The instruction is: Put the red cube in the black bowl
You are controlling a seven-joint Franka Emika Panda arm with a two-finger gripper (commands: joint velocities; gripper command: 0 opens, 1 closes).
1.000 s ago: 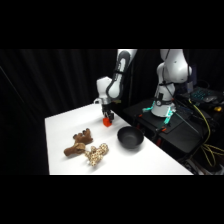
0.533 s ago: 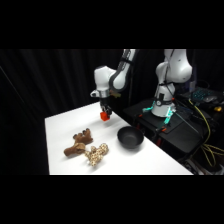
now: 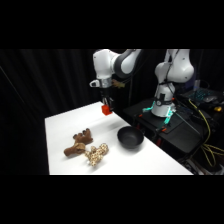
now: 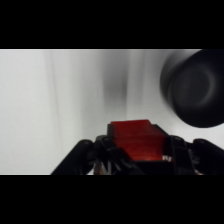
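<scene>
The end effector (image 3: 106,106) pinches the cube (image 3: 106,109), held clear above the desk (image 3: 65,125). The bowl (image 3: 130,137) sits off to one side and lower; releasing early would drop the cube outside it.

From where I hold the red cube (image 3: 106,109) in the gripper (image 3: 106,107) above the white table's (image 3: 65,125) far edge, bare tabletop runs open to the black bowl (image 3: 131,138), its hollow clear, while the brown plush toy (image 3: 78,142) and spotted plush toy (image 3: 96,153) lie off to one side.
</scene>
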